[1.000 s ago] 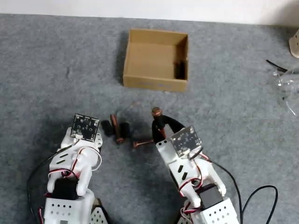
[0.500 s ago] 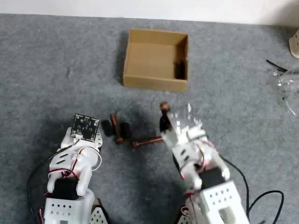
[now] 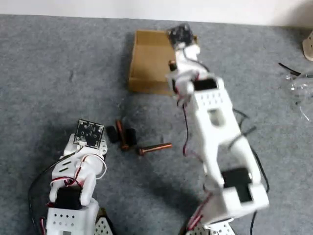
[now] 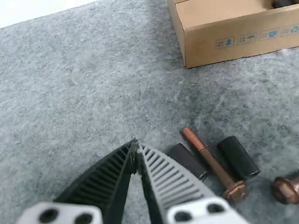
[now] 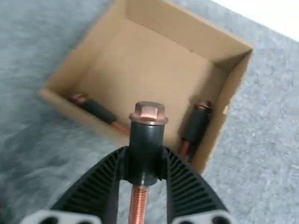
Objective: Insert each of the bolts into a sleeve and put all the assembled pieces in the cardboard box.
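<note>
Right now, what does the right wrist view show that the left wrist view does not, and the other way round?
Right wrist view, not the left: the right gripper shut on a bolt in its sleeve, over the cardboard box, where two assembled pieces lie. Left wrist view, not the right: the left gripper, shut and empty, over the carpet near a loose bolt and two black sleeves. Both: the cardboard box and grey carpet.

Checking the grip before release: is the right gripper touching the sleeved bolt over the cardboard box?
Touching. In the right wrist view the right gripper clamps the sleeved bolt by its black sleeve, both fingers pressed against it.
</note>
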Controlling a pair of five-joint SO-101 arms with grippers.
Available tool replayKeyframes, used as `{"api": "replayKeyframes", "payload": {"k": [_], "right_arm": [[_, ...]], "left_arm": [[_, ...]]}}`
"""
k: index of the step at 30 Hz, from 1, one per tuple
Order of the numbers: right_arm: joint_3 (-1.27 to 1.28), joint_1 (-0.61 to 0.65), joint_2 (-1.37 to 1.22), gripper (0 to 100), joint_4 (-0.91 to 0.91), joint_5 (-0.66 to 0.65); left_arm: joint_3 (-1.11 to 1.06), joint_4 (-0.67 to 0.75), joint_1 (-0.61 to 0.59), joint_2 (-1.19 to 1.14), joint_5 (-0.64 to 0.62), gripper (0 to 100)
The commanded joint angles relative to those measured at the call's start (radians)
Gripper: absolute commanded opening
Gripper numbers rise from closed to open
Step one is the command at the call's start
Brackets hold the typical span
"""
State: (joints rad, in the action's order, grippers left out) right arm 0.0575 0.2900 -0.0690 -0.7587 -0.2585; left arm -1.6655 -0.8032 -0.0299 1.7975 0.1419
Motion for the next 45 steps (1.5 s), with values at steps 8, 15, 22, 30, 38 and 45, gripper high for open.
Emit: {"api": "replayKeyframes", "payload": {"k": [8, 15, 22, 30, 38, 45], "right_arm": [[-0.742, -0.044, -0.466, 0.5, -0.240, 0.011], [-1.044, -0.045, -0.699, 0.5, -0.366, 0.011], [-1.273, -0.059, -0.831, 0.6, -0.460, 0.011], [-1.379, -0.058, -0.889, 14.2, -0.552, 0.011], [-1.386, -0.056, -0.875, 23.6, -0.634, 0.011], [-1.564, -0.050, -0.837, 23.6, -0.825, 0.012]], "left_arm": [[0.019, 0.032, -0.007, 0.001, 0.008, 1], [0.018, 0.032, -0.007, 0.001, 0.008, 1], [0.018, 0.032, -0.007, 0.002, 0.008, 1], [0.018, 0.032, -0.005, 0.004, 0.008, 1], [0.018, 0.032, -0.005, 0.004, 0.008, 1], [0.016, 0.032, -0.005, 0.005, 0.008, 1]]}}
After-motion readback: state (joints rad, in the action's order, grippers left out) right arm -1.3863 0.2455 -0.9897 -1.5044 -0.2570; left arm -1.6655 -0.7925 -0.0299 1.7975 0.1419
